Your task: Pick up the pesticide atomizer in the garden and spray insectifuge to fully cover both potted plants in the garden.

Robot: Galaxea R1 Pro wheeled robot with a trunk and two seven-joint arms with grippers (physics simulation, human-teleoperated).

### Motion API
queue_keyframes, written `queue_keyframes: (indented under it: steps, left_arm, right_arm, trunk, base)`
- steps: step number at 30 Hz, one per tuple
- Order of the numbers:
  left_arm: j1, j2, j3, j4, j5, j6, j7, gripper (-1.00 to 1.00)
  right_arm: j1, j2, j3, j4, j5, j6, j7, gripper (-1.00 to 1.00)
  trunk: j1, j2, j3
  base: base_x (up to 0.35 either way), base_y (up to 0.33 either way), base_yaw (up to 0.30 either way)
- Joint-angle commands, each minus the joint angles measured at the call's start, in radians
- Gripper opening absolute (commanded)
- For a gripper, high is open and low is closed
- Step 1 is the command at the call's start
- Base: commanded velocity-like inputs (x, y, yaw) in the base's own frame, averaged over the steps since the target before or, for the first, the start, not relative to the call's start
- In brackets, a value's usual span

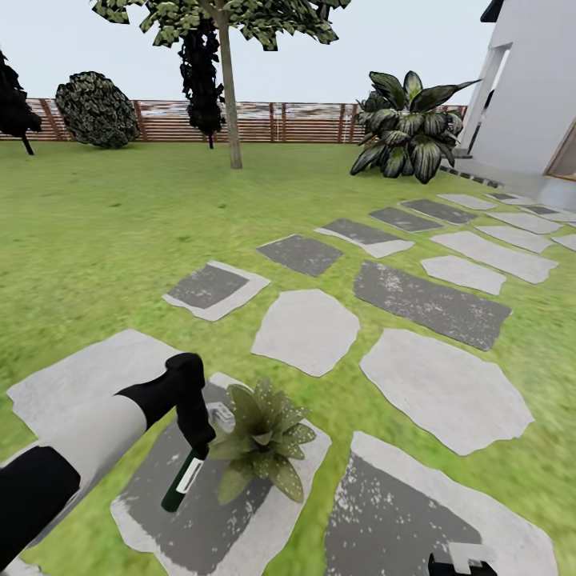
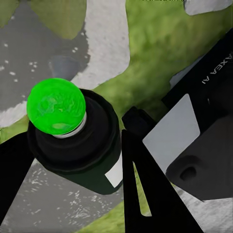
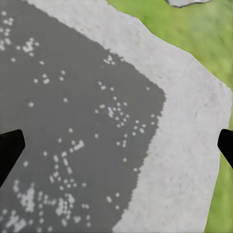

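Note:
In the head view my left gripper (image 1: 197, 445) hangs over a grey stepping stone (image 1: 172, 512), shut on the pesticide atomizer (image 1: 182, 480), a slim dark green bottle with a white label, tilted bottom-down toward the stone. Just right of it stands a potted plant (image 1: 264, 442), a low rosette of speckled green leaves. The left wrist view shows the atomizer (image 2: 92, 155) with a bright green round top, clamped between the dark fingers (image 2: 145, 189). My right gripper (image 1: 462, 562) sits at the frame's lower edge; in its wrist view the right gripper (image 3: 116, 145) is open over a stone slab (image 3: 87, 121).
Pale and dark stepping stones (image 1: 436, 304) run across the lawn toward a white house (image 1: 532, 96) at the right. A big dark leafy bush (image 1: 408, 128), a tree trunk (image 1: 230, 104), a round shrub (image 1: 98, 110) and a slatted wooden fence (image 1: 280, 122) stand farther back.

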Motion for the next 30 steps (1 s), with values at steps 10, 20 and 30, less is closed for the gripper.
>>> queue_keyframes:
  steps: [10,20,30]
  left_arm:
    - [-0.055,-0.058,-0.002,0.0,-0.066,0.015,-0.013,-1.0]
    - [-0.075,-0.007,-0.001,0.001,-0.074,0.017,-0.011,-1.0]
    - [-0.073,-0.013,0.003,0.0,-0.158,0.023,-0.001,-1.0]
  right_arm:
    - [-0.001,0.0,-0.008,0.002,0.01,-0.002,-0.004,1.0]
    - [-0.001,0.001,-0.008,0.0,0.01,-0.002,-0.004,1.0]
    - [-0.001,0.001,-0.008,0.0,0.01,-0.002,-0.004,1.0]
  trunk:
    - [0.0,0.0,-0.001]
    - [0.0,0.0,-0.001]
    - [0.0,0.0,-0.001]
  base:
    - [0.003,0.002,0.0]
    - [0.0,0.0,0.0]
    - [0.0,0.0,-0.216]
